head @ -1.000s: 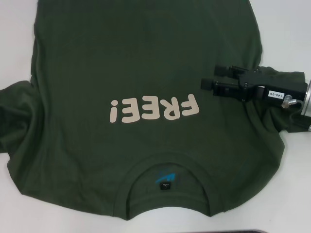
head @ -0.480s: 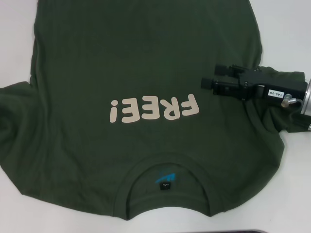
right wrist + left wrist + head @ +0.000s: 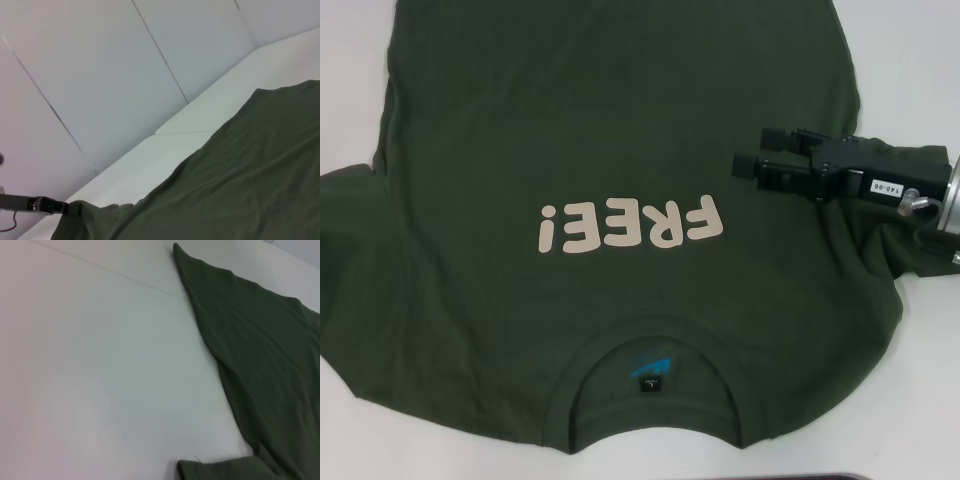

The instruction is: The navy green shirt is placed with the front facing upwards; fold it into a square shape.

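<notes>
Across most of the head view, the navy green shirt (image 3: pixel 620 130) lies flat on the white table (image 3: pixel 910 60), front up, collar (image 3: pixel 655 345) at lower centre. At right-centre, the right gripper (image 3: pixel 752 160) hangs over the chest; its jaws stand wide apart, holding nothing. The left gripper is out of this view.

I am looking at the navy green shirt (image 3: pixel 620 130) lying flat on the white table, front side up. Its cream "FREE!" letters (image 3: pixel 632 225) are showing upside down to me. The round collar (image 3: pixel 655 350) with a small dark label is sitting closest to me.
</notes>
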Robot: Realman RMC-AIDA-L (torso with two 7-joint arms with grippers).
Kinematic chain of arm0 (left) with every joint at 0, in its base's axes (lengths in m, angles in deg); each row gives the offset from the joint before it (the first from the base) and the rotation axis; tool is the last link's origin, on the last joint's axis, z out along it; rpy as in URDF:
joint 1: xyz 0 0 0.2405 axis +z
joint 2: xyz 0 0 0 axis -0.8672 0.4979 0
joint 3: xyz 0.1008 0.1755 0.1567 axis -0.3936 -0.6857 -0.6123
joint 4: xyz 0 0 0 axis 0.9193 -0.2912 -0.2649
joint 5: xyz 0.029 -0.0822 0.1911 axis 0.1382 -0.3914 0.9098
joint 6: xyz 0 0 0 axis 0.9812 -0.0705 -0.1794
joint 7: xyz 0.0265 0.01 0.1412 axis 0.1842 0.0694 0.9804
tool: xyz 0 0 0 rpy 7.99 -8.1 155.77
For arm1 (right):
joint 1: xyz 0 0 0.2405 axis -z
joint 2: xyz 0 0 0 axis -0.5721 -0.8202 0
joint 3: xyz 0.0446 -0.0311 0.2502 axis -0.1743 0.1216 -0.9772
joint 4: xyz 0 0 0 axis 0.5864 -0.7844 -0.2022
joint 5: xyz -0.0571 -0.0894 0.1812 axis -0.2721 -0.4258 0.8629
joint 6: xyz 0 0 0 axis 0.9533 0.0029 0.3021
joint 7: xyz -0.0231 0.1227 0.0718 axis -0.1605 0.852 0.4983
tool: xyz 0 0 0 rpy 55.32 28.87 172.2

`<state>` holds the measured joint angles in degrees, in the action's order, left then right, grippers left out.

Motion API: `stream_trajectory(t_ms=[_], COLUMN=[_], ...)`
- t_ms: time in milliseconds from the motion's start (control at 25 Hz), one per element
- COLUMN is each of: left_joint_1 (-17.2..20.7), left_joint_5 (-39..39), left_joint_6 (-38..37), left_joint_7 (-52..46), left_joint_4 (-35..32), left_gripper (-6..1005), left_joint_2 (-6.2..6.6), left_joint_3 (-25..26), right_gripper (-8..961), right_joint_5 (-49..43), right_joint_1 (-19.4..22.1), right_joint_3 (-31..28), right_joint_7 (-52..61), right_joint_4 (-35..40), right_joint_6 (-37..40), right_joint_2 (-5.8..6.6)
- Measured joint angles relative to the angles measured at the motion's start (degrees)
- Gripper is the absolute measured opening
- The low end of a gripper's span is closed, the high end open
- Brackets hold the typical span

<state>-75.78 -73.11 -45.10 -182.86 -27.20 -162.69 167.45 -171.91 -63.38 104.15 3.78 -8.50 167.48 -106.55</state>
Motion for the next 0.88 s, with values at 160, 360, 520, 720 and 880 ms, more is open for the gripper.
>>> stream_trajectory(t_ms=[160,360,520,720,880], left_joint_1=[-0.3,-0.5,-0.9,-1.9,-2.8], left_joint_5=[0.0,0.0,-0.1,-0.1,-0.1], left_joint_6=[-0.1,-0.8,-3.2,-7.6,-10.2], left_joint_7=[0.0,-0.6,-1.6,-4.1,-5.9], left_joint_4=[0.5,0.7,0.8,1.2,2.0], left_gripper=[4,4,4,5,5], left_joint_2=[-0.56,-1.09,-1.42,-1.72,-2.39], left_joint_3=[0.0,-0.2,0.1,0.1,0.0], right_gripper=[900,899,899,899,899], right_joint_5=[0.0,0.0,0.0,0.0,0.0], right_joint_1=[-0.1,-0.2,-0.2,-0.2,-0.2], right_joint_3=[0.0,-0.1,-0.1,-0.1,-0.1], right_joint_7=[0.0,0.0,0.0,0.0,-0.1], right_joint_4=[0.0,0.0,0.0,0.0,0.0], right_joint_6=[0.0,0.0,0.0,0.0,0.0], right_joint_2=[0.00,0.01,0.10,0.16,0.25])
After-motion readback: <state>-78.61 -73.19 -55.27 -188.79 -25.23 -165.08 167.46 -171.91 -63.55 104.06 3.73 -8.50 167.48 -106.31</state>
